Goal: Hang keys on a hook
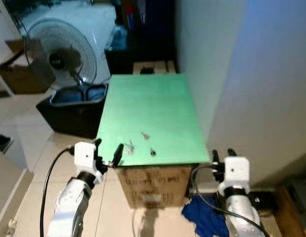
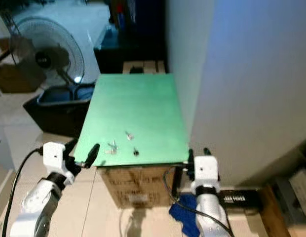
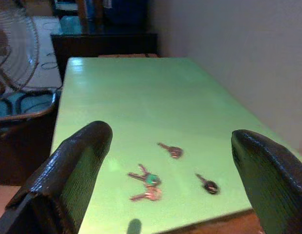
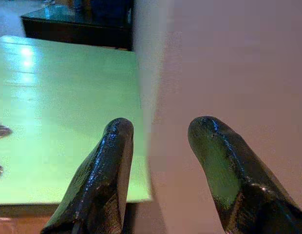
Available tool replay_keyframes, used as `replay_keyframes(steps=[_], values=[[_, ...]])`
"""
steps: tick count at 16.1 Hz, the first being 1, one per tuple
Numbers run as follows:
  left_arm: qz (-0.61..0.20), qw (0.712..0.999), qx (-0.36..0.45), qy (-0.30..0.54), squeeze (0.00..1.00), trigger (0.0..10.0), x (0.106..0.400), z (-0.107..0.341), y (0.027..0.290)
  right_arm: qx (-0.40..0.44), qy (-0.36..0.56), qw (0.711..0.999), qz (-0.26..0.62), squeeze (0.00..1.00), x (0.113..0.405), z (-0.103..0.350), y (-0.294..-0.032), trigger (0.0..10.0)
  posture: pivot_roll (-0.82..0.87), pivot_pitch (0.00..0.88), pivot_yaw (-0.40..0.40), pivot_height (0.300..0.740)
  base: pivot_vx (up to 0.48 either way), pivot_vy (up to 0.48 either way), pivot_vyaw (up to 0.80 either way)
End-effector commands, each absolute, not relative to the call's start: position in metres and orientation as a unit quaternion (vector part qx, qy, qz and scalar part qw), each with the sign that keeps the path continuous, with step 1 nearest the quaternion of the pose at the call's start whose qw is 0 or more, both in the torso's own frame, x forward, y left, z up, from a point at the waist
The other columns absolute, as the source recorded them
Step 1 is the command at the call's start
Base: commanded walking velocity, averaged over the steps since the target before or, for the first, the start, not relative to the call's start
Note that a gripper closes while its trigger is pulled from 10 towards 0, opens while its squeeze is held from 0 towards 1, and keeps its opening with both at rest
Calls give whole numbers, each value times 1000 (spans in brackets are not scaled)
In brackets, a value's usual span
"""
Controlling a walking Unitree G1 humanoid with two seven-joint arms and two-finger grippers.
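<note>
Left wrist view looks out between two widely parted black fingers [image 3: 73,165] at a green surface [image 3: 141,97] with keys lying near its front edge. A small bunch of keys [image 3: 147,185], one with a green head, sits nearest the left pincer [image 1: 107,154]. A single key [image 3: 170,150] lies a little further in, and a dark-headed key [image 3: 207,185] lies off toward the wall side. All three lie apart from one another and flat on the top.

From the head camera, the left pincer hovers just off the front left corner of the surface, released and grasping nothing, with its tips pointing toward the keys. The right pincer [image 1: 222,157] is at the front right corner, beside the pale wall [image 1: 251,89], also released and empty. The green top rests on a cardboard box [image 1: 153,185], with a fan [image 1: 61,54] and a dark tub [image 1: 74,111] behind on the left and a blue cloth [image 1: 205,215] on the floor.

The step in hand looks to be the reach for the keys; nothing has been picked up yet. Next the right pincer would need to move forward over the edge, lower onto the bunch and close on it. Flat keys on a smooth top may slide or slip out. I can make out no hook.
</note>
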State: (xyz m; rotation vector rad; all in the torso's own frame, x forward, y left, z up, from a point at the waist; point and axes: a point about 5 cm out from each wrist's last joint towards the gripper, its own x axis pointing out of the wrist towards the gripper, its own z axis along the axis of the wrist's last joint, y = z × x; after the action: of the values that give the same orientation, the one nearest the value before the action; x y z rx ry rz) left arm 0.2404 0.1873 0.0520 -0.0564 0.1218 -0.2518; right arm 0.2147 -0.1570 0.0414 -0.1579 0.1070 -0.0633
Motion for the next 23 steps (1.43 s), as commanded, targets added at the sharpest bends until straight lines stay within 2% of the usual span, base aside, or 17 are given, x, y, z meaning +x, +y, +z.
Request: replay_keyframes(steps=[1,7,11,17,19,21,23], values=[[-119,990,-20,66,0,10000,243,53,191,-80,58,995,-22,0,216,40,-152,10000,-119,0,85,740,458,0,0],[-115,991,-15,73,0,10000,243,52,192,-81,70,994,-9,0,216,37,-147,10000,-119,0,92,740,456,0,0],[-119,990,-8,71,0,10000,241,53,193,-71,56,995,41,0,229,44,-128,10000,-111,0,105,740,0,0,0],[-135,988,17,79,0,10000,234,61,205,-40,52,991,120,0,263,47,-84,10000,-53,0,162,740,0,0,0],[-144,985,46,86,0,10000,223,73,221,-5,64,986,153,0,274,45,-60,10000,-3,0,204,740,0,0,0],[-150,982,64,94,0,10000,215,84,231,5,83,982,170,0,272,38,-45,10000,39,44,236,740,0,0,0],[-157,978,85,105,0,10000,206,99,245,-20,112,981,156,0,268,23,-35,10000,77,103,265,740,0,0,0]])
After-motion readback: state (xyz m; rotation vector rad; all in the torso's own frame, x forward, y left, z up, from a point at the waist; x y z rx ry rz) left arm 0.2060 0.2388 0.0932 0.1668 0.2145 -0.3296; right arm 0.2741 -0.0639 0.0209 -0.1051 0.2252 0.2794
